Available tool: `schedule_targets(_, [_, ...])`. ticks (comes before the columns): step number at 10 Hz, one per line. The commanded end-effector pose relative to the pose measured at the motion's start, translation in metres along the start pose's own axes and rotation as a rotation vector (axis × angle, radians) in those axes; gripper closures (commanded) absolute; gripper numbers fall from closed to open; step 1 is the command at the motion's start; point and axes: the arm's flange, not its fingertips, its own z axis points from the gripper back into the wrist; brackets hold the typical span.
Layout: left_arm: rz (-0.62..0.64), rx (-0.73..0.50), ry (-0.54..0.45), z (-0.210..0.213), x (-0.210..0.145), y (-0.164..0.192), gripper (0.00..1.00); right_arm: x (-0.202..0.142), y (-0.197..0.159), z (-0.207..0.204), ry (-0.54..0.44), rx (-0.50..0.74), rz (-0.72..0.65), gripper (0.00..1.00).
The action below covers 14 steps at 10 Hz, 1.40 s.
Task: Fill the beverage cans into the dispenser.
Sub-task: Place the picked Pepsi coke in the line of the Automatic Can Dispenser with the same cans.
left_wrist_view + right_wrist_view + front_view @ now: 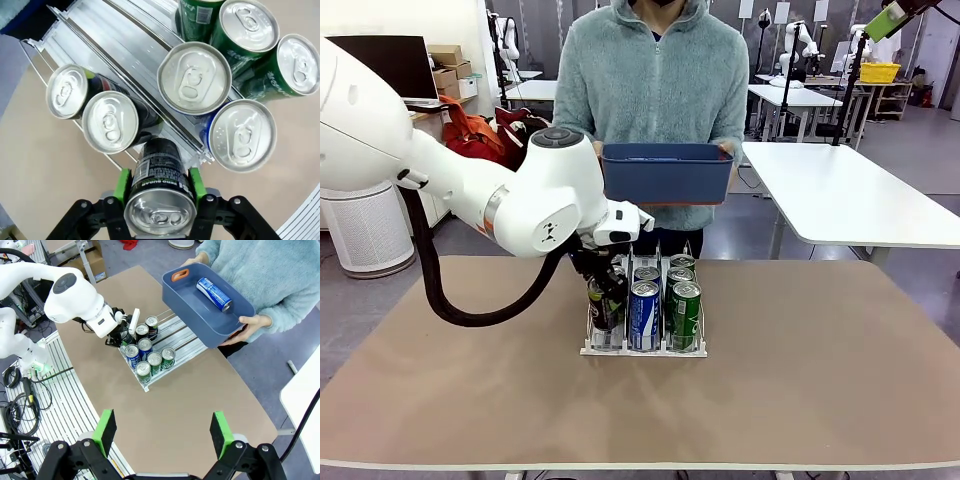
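Note:
The dispenser stands mid-table with beverage cans upright in its three lanes. A blue can and a green can stand at the front. My left gripper is shut on a black can at the front end of the left lane. Its green pads press the can's sides. Behind that can stand two dark cans. My right gripper hangs open high above the table with nothing between its fingers. A blue can lies in the person's bin.
A person at the far edge holds a dark-blue bin in both hands, above and behind the dispenser. My left arm reaches in from the left, over the left half of the table. A white table stands at the back right.

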Motion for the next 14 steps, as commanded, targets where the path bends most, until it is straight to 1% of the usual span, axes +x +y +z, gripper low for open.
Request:
schedule_targets(1, [-0.005, 0.023, -0.046, -0.011, 0.011, 0.0, 0.42, -0.003, 0.004, -0.002, 0.003, -0.002, -0.008, 0.0])
schedule_targets(4, [-0.01, -0.008, -0.046, -0.018, 0.006, -0.008, 0.42, -0.003, 0.004, -0.002, 0.003, -0.002, -0.008, 0.0])
schedule_targets(5, [0.001, -0.028, -0.029, -0.021, 0.006, -0.009, 0.42, -0.003, 0.004, -0.002, 0.003, -0.002, -0.008, 0.0])
schedule_targets(8, [0.005, -0.036, 0.005, -0.026, 0.001, -0.01, 0.42, -0.003, 0.004, -0.002, 0.003, -0.002, -0.008, 0.0])
schedule_targets(14, [-0.007, -0.081, 0.1, -0.042, -0.005, -0.01, 0.42, -0.003, 0.004, -0.002, 0.003, -0.002, -0.008, 0.0])
